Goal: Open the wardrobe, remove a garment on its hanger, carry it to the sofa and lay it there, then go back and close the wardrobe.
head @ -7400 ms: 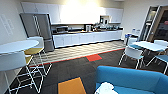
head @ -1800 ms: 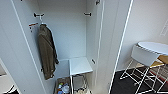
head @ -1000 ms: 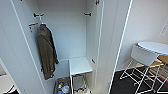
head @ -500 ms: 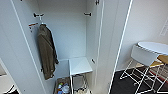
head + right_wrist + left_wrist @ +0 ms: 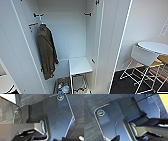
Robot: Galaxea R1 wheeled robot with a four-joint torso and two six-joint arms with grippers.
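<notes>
The wardrobe (image 5: 75, 37) stands straight ahead in the head view, tall and white, with both doors swung open. Its left door (image 5: 15, 55) fills the left edge and its right door (image 5: 110, 42) reaches out toward the right. Inside, an olive-brown long-sleeved jacket (image 5: 46, 55) hangs at the left from a hook near the top. The rest of the hanging space to its right is bare white wall. Both wrist views look down on my own dark plate above grey carpet.
A low white shelf (image 5: 80, 65) sits in the wardrobe's lower right, with a box of small items (image 5: 62, 88) on the floor beside it. At the right stand a round white table (image 5: 155, 47), a white chair (image 5: 143, 56) and a yellow stool (image 5: 163, 59) on dark carpet.
Seven seconds ago the head camera faced a kitchen lounge with a blue sofa; it now faces the open wardrobe. Over the last two seconds nothing has moved.
</notes>
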